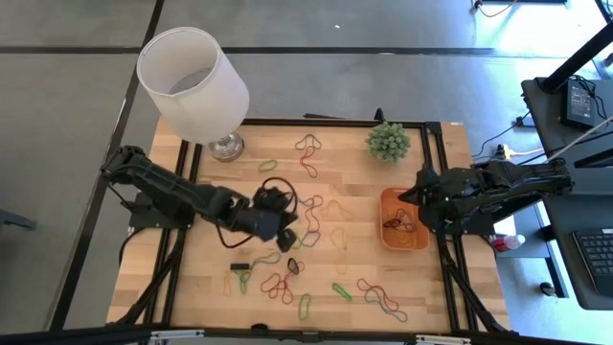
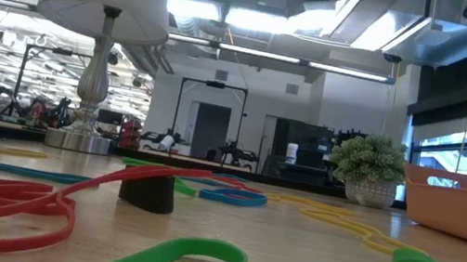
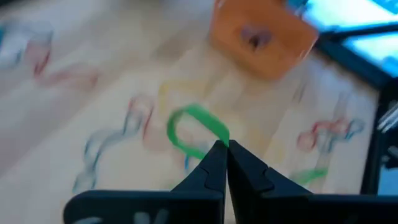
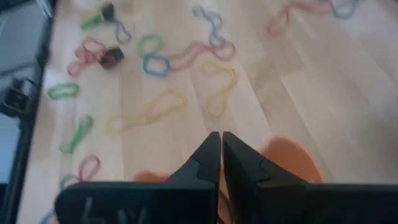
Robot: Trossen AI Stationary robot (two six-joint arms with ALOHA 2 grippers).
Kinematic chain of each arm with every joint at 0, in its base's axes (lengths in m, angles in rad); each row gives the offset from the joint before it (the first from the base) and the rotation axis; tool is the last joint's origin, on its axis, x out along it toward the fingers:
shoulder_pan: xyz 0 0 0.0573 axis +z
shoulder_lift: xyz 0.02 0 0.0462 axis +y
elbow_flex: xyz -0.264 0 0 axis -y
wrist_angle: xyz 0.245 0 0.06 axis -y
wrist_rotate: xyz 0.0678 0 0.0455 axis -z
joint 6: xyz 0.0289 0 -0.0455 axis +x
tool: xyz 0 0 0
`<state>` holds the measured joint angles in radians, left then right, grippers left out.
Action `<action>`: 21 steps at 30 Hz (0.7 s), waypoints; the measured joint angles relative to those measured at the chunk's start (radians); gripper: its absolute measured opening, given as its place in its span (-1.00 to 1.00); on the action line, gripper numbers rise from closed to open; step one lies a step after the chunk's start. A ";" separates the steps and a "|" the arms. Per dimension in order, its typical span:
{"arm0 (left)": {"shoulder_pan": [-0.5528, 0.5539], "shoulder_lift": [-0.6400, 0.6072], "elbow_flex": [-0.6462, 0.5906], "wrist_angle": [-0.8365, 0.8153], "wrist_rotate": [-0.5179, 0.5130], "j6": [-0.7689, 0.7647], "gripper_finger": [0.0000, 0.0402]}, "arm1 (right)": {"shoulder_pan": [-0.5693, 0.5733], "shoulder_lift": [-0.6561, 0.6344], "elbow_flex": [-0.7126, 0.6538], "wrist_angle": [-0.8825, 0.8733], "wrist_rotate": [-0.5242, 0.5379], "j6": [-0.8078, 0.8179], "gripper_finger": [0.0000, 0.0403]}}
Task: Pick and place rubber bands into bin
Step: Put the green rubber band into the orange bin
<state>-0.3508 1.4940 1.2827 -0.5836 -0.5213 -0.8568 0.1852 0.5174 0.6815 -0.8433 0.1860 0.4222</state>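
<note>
Rubber bands (image 1: 305, 240) in red, green, yellow, tan and dark colours lie scattered over the wooden counter (image 1: 201, 278), most of them across its middle and near edge.

On the left, a white lamp (image 1: 194, 84) stands at the counter's far corner. The left end effector (image 1: 284, 237) hangs over the middle of the counter with its fingers pressed together; the left wrist view shows a green rubber band (image 3: 194, 129) looped at their tips, apparently pinched there, though the frame is blurred. Other bands lie on the wood around and beyond it, and the orange bin (image 3: 261, 36) shows farther ahead.

To the right, a small plant (image 1: 388, 141) sits near the far edge. The bin (image 1: 389, 196) rests near the counter's right side with a few bands (image 1: 400, 224) already inside. The right end effector (image 1: 423, 195) hovers at the bin's right rim, fingers closed and holding nothing visible; its wrist view shows the orange bin just below the tips.
</note>
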 joint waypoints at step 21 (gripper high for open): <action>0.213 0.312 0.309 0.297 0.285 0.443 -0.99 | 0.001 0.409 0.000 0.673 -0.111 -0.217 -0.06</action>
<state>-0.1380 1.8062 1.5917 -0.2869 -0.2367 -0.4137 0.1859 0.9262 0.6815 -0.1703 0.0749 0.2049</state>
